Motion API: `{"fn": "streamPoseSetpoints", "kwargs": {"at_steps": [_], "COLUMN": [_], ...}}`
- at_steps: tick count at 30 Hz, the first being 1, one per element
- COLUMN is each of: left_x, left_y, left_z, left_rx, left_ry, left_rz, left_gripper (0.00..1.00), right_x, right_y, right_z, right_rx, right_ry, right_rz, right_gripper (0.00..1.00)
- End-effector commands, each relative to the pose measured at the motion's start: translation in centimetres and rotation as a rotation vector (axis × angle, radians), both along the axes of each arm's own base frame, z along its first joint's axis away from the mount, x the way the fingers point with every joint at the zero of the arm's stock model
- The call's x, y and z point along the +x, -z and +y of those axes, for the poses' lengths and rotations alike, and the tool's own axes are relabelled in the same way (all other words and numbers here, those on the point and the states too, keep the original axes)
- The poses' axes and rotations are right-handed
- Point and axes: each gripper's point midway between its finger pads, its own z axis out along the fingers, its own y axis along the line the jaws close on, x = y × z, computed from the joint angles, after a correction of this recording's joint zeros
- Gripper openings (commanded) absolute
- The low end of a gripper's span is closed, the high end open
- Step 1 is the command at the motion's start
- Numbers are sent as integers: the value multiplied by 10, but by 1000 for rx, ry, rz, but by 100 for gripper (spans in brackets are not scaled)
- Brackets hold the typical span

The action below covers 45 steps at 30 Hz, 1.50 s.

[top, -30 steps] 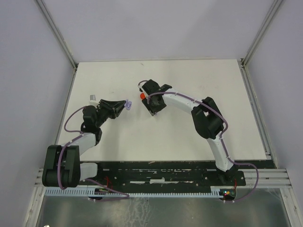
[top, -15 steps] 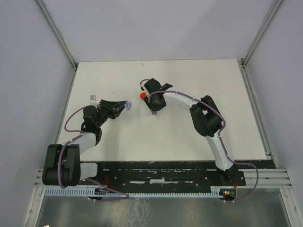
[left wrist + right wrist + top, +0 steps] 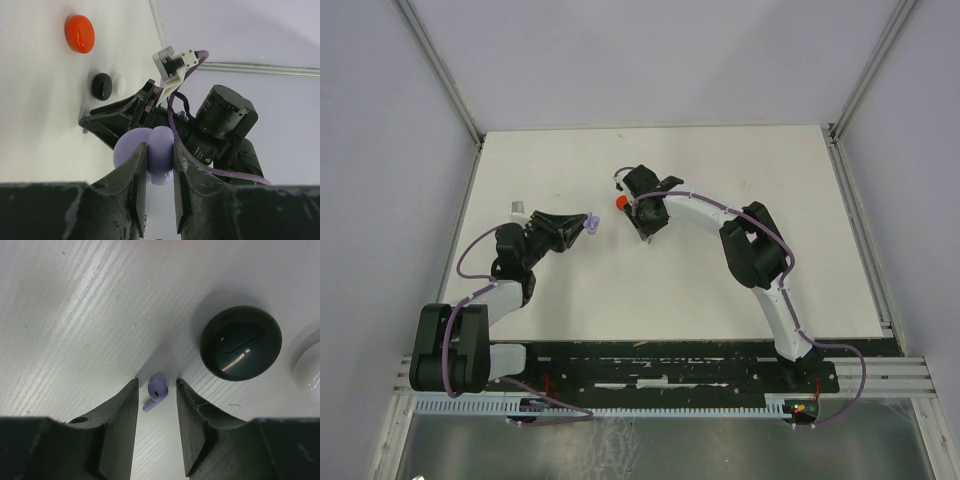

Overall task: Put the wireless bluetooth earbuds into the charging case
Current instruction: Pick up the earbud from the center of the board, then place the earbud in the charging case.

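Charging case (image 3: 127, 150): you're holding the lavender shell up off the table (image 3: 75, 315), so a bud can be brought to it. It's looking hinged open, with two lobes showing. I can't tell whether a bud is already sitting inside.
Left gripper (image 3: 159, 150): it's pinching the charging case between both fingers, gripping across the middle. My read is that you're leaving the opening reachable.
Lavender earbud (image 3: 157, 392): it's lying on the table directly between the right fingers, near the black disc (image 3: 241, 342).
Right gripper (image 3: 156, 383): the jaws are standing spread, one on either side of the bud with a sliver of gap each side, so nothing is being pinched yet. You're straddling it low, probably to catch the bud's head.
Discs: a white disc (image 3: 307, 367) is sitting just beside the black one, and a red disc (image 3: 80, 33) is lying further off. You're not targeting any of them.
Risk: the bud is looking tiny and smooth, so I'm expecting it to twist or slip unless you're squeezing centred.
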Motion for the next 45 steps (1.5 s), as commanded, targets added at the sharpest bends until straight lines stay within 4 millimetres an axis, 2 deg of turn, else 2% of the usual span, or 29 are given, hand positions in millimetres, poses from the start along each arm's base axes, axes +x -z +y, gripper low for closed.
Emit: {"fn": "streamPoseSetpoints", "kwargs": {"at_steps": [1, 10, 15, 19, 20, 24, 28, 29, 32, 35, 39, 42, 45], "left_x": [5, 5, 5, 5, 5, 5, 6, 6, 7, 8, 9, 9, 9], "left_y": [-14, -14, -14, -14, -13, -11, -13, -13, -16, -21, -24, -25, -25], "left_z": [1, 1, 1, -2, -3, -9, -25, -31, -52, -73, -93, -106, -115], "left_rx": [37, 32, 36, 37, 36, 26, 3, -4, -35, -73, -116, -127, -139], "left_ry": [11, 11, 15, 32, 38, 66, 129, 149, 222, 296, 361, 396, 412], "left_rz": [-90, -89, -88, -84, -81, -71, -67, -65, -58, -67, -70, -66, -57], "left_gripper": [3, 3, 3, 3, 3, 3, 3, 3, 3, 3, 3, 3, 3], "right_x": [7, 9, 14, 25, 31, 38, 37, 32, 23, 10, -10, -21, -28], "right_y": [-9, -9, -19, -53, -75, -134, -188, -192, -220, -237, -247, -251, -247], "right_z": [4, 2, 1, 3, 1, -10, -22, -27, -33, -37, -36, -37, -35], "right_rx": [20, 14, 18, 79, 110, 214, 336, 350, 446, 509, 544, 567, 568], "right_ry": [13, 16, 20, 34, 49, 93, 110, 106, 56, -17, -156, -222, -262], "right_rz": [-23, -23, -53, -183, -249, -468, -684, -721, -886, -1031, -1158, -1257, -1275], "right_gripper": [42, 32, 9, 2, 1, 1, 1, 1, 1, 1, 1, 1, 1]}}
